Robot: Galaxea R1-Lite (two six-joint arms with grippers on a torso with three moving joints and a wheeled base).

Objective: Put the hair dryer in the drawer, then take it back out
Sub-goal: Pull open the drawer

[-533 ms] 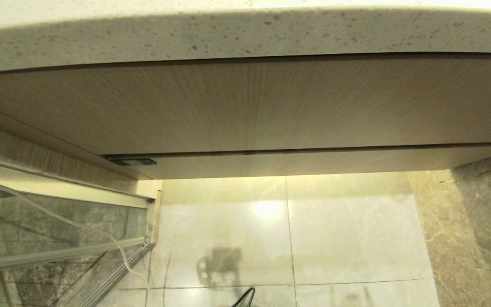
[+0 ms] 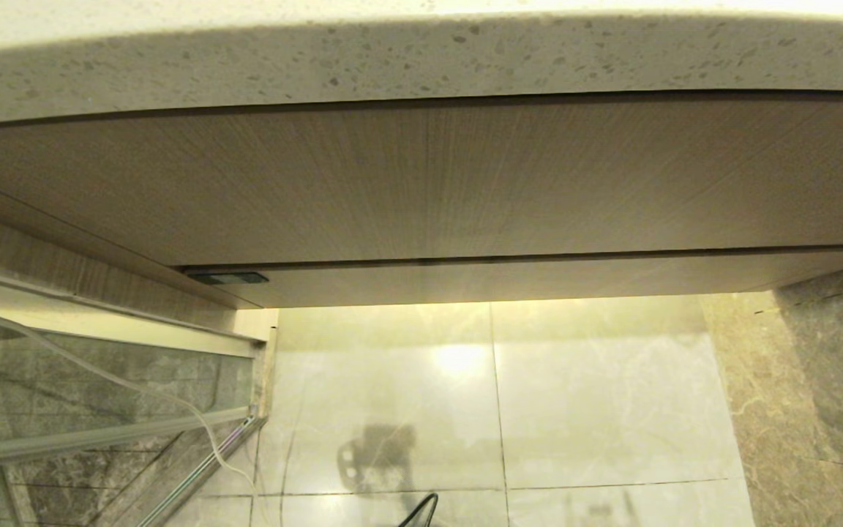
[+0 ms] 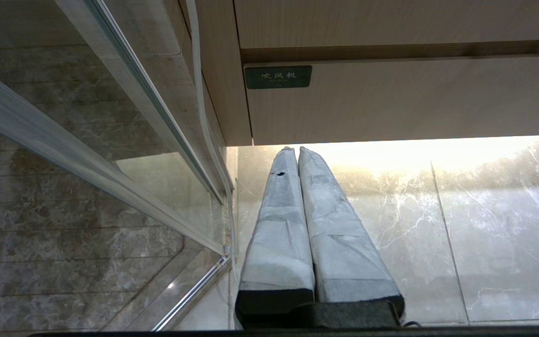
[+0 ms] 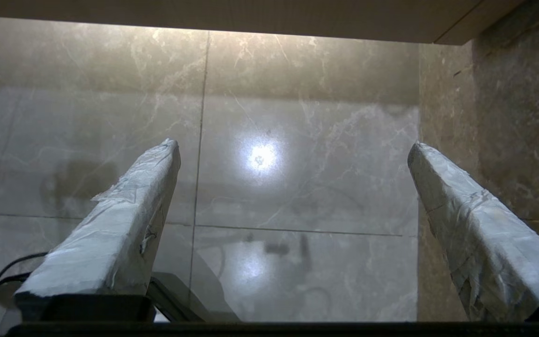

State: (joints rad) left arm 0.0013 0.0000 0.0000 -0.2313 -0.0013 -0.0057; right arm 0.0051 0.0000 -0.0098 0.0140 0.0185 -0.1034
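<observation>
The hair dryer is out of view. The drawer [image 2: 538,279] is the low pale wood-grain front under the taller panel [image 2: 421,183], and it stands closed, with a small dark label [image 2: 230,278] at its left end. Neither arm shows in the head view. My left gripper [image 3: 296,150] is shut and empty, its taped fingers pressed together, hanging below the labelled left end of the drawer [image 3: 391,103]. My right gripper [image 4: 293,145] is open wide with nothing between its fingers, low over the floor tiles, with the drawer's underside [image 4: 251,18] further ahead.
A speckled stone countertop edge [image 2: 421,58] overhangs the cabinet. A glass shower door with a metal frame [image 2: 99,432] stands at the left, with a thin pale cord [image 2: 173,410] running down by it. A dark marble wall [image 2: 831,380] closes the right side. Glossy tiles [image 2: 575,410] lie below.
</observation>
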